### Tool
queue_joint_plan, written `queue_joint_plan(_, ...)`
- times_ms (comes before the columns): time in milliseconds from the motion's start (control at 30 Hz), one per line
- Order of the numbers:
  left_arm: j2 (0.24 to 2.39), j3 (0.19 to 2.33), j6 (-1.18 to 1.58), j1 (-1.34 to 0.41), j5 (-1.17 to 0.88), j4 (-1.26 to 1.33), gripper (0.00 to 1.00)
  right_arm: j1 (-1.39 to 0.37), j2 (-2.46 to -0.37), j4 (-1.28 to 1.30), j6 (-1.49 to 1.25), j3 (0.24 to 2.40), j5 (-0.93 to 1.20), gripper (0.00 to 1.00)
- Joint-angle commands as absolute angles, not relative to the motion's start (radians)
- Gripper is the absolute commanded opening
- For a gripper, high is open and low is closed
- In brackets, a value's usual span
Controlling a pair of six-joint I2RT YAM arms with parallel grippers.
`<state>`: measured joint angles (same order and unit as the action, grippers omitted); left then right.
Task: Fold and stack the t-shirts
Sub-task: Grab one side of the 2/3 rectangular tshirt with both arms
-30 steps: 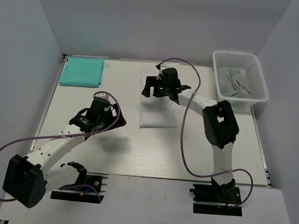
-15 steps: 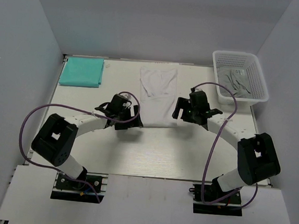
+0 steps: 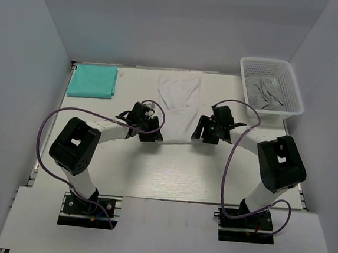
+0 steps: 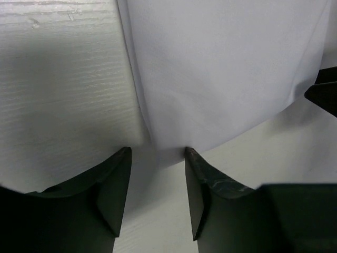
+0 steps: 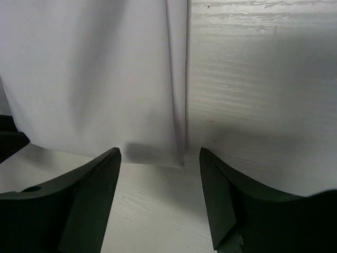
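Grippers sit low at the white t-shirt (image 3: pixel 178 100): left gripper (image 3: pixel 149 133) at its near-left corner, right gripper (image 3: pixel 202 135) at near-right, both with fingers apart, nothing clamped. Shirt lies flat mid table (image 3: pixel 171 168). Teal t-shirt (image 3: pixel 92 80) sits folded at far-left corner.

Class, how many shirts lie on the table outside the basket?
2: teal shirt folded at the far left corner; white shirt spread mid-table. Grey cloth in the basket may hide more.
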<state>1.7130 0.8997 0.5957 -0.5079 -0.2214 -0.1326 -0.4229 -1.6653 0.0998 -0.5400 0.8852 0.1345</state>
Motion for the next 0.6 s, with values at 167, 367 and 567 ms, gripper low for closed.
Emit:
queue_joint_plan(167,1.736,0.874,0.594,-0.512,-0.259,-0.118,0.39,-0.414,-1.730,0.075,-0.568,0.861,0.258,0.37)
queue_joint_plan(367,1.746,0.865,0.604,-0.512,-0.301,-0.051,0.03,-0.413,-1.710,0.087,-0.577,0.853,0.241,0.02)
queue_joint_plan(567,1.697,0.838,0.614,-0.512,-0.267,-0.031,0.00,-0.414,-1.674,0.124,-0.542,0.865,0.244,0.00)
